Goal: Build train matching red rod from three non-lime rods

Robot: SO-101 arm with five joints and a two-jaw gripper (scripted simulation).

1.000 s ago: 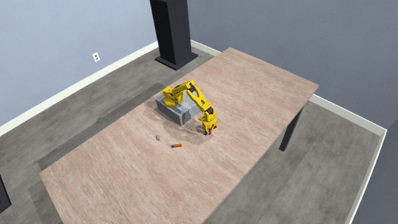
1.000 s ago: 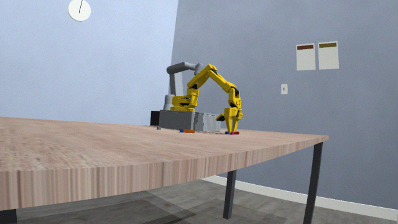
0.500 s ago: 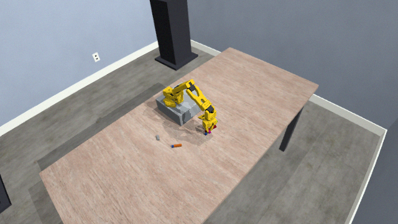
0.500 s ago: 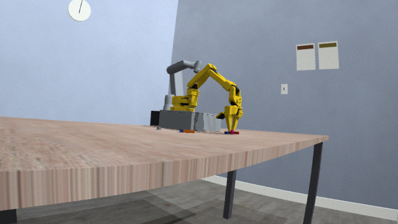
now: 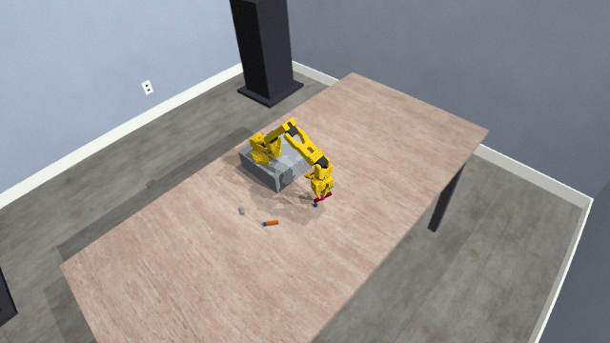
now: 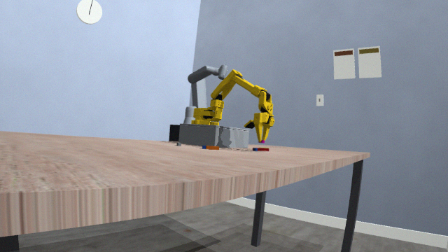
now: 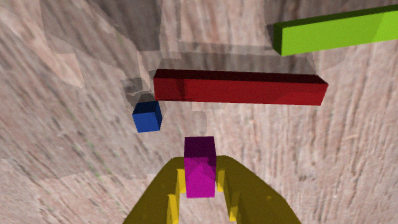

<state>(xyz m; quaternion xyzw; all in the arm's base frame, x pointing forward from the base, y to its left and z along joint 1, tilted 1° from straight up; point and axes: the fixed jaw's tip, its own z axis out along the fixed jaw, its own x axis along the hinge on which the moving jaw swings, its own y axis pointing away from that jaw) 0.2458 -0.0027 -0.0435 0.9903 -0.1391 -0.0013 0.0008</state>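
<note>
My gripper [image 5: 321, 196] [image 6: 262, 140] [image 7: 200, 181] is shut on the magenta rod [image 6: 263, 141] [image 7: 200, 176], holding it above the table. Beyond it in the wrist view the red rod [image 6: 264, 149] [image 7: 240, 90] lies flat. One small blue rod [image 5: 315, 205] [image 6: 255, 149] [image 7: 147, 118] lies near the red rod's left end, a little apart. In the top view, a second blue rod [image 5: 264, 224] [image 6: 204, 147] lies at the left end of the orange rod [image 5: 272, 222] [image 6: 212, 148], in line and touching or almost touching. A grey rod [image 5: 241, 211] [image 6: 178, 144] lies apart, farther left.
A lime rod [image 7: 340, 32] lies beyond the red rod, at the upper right of the wrist view. The arm stands on a grey block [image 5: 259, 172] [image 6: 197, 135] on the wooden table [image 5: 191, 267] [image 6: 122, 164].
</note>
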